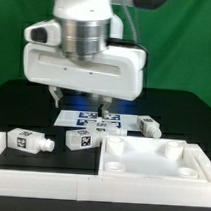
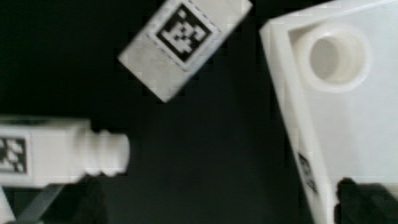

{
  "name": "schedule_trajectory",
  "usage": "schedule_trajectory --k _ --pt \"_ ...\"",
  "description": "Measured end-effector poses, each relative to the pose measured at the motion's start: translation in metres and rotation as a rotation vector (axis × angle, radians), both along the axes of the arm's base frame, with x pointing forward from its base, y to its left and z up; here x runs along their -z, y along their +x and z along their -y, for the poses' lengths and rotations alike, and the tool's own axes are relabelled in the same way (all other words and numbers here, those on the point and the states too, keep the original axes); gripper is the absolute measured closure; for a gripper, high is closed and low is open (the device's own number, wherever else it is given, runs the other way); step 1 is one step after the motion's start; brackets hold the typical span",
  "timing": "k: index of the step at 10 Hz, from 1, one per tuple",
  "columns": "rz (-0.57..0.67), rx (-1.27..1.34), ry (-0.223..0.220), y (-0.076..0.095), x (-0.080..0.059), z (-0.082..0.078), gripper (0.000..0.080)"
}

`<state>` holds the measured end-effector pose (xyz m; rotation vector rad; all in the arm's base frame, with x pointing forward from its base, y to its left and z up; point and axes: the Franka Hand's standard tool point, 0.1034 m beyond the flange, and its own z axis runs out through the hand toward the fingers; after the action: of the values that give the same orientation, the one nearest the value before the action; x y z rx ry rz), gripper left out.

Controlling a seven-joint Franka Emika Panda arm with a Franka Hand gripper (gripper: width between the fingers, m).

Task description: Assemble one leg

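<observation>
Chunky white tagged leg [image 2: 54,150], round peg

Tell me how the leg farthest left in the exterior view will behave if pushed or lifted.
The leg looks like rigid moulded plastic, so it is probably stiff and light. It seems to lie on a flat side, so a push should slide it rather than roll it. Its smooth faces might slip in the open gripper.

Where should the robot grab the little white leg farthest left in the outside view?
Likely the chunky tagged body of the leg, coming straight down from above. It lies on its side, so its flat sides suit a pinch; the round peg end is narrower.
</observation>
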<state>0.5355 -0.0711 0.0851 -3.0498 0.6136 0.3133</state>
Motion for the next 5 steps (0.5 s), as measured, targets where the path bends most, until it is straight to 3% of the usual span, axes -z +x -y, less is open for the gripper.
schedule_trajectory --k 5 --pt "0.004 0.024 -0.012 0.0018 0.0016 -0.0013 0.0151"
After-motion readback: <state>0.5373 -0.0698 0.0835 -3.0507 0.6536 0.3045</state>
